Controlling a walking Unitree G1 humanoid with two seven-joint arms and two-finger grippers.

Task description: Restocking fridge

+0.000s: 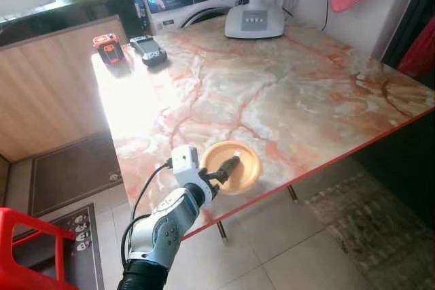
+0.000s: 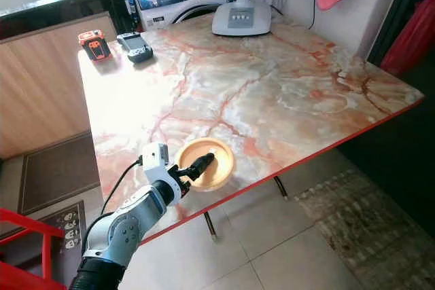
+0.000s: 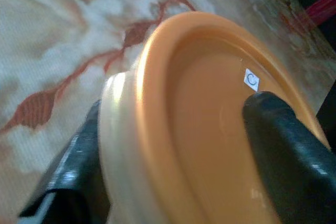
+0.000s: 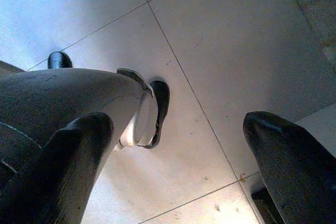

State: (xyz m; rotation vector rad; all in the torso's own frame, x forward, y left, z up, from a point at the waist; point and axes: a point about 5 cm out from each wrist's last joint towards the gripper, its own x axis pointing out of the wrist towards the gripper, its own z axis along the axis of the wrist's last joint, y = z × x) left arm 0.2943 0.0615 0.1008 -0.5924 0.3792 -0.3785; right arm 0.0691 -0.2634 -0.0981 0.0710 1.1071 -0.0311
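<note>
We have our left pincer (image 1: 228, 166) clamped on the orange-lidded container (image 1: 234, 168) at the worktop (image 1: 285, 93) edge, right pincer (image 4: 173, 166) open; a shallow rim grip could let it slip off.

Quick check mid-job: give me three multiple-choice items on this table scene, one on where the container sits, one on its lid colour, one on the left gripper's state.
1. The container sits:
A. at the table's near edge
B. beside the fan base
C. on the floor

2. Its lid is:
A. blue
B. orange
C. white

3. The left gripper is:
A. hanging idle
B. holding the red device
C. clamped on the container

Answers: 1 A, it lies by the red rim. 2 B, orange in the wrist view. 3 C, fingers pinch lid and side.
</note>
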